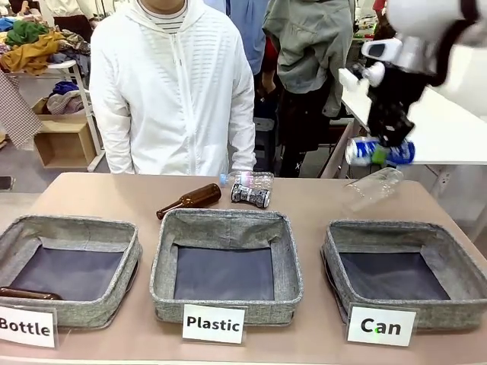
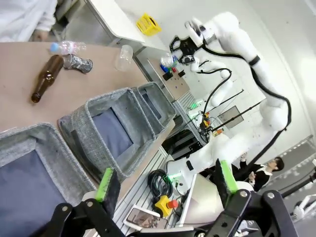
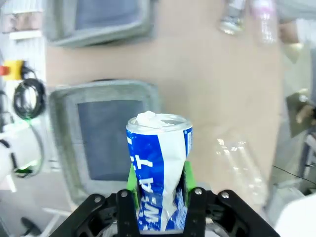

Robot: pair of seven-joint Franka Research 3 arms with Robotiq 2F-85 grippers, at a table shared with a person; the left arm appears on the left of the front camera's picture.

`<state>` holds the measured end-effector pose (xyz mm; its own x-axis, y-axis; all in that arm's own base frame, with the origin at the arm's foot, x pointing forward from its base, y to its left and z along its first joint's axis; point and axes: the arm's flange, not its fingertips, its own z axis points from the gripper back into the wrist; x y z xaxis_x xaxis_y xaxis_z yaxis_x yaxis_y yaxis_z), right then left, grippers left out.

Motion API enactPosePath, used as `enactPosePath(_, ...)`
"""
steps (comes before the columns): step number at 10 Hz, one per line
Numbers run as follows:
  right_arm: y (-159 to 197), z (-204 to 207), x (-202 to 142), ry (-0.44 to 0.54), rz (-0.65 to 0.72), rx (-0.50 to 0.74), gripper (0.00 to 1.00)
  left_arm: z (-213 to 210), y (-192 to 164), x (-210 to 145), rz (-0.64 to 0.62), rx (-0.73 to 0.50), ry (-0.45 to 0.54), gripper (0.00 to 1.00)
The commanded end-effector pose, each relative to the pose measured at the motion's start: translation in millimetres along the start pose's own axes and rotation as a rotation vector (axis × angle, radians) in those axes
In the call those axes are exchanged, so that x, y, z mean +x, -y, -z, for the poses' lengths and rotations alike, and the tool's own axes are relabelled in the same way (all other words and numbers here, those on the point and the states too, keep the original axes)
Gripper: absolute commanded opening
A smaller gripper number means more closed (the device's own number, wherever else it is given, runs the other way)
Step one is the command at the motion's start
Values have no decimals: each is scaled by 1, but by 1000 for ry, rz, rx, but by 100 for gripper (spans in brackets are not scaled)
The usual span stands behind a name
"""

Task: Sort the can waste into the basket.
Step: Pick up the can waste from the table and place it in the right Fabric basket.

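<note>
Your right tool (image 1: 386, 144) grips the crushed blue-and-white drink can (image 1: 379, 152) mid-body, high over the worktop's (image 1: 114, 194) right side, above the grey fabric "Can" basket (image 1: 403, 230). It looks light, thin-walled and slick, so squeeze gently. Your left tool (image 2: 165, 180) hangs open.

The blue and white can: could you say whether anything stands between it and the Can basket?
Nothing visible does. The right gripper holds the blue and white can above and beyond the Can basket; a clear plastic bottle lies outside its far rim.
</note>
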<state>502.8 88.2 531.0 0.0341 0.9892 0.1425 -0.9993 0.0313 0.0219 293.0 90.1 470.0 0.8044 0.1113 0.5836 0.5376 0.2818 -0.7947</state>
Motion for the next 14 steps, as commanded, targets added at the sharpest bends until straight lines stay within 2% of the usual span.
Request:
enactPosePath(1,-72,53,-28,31,-60,-23,0,2,4,1,-11,-16,16,100)
enactPosePath(3,-94,76,-40,-37,-80,38,0,2,4,1,-11,-16,16,100)
enactPosePath(5,-90,78,-49,-22,-86,37,0,2,4,1,-11,-16,16,100)
enactPosePath(6,-87,78,-51,-32,-103,11,47,2,4,1,-11,-16,16,100)
enactPosePath(7,-83,78,-52,-35,-107,9,89,2,4,1,-11,-16,16,100)
enactPosePath(8,-82,78,-54,-41,-107,14,100,2,4,1,-11,-16,16,100)
enactPosePath(14,-66,85,-57,-17,-100,35,100,2,4,1,-11,-16,16,100)
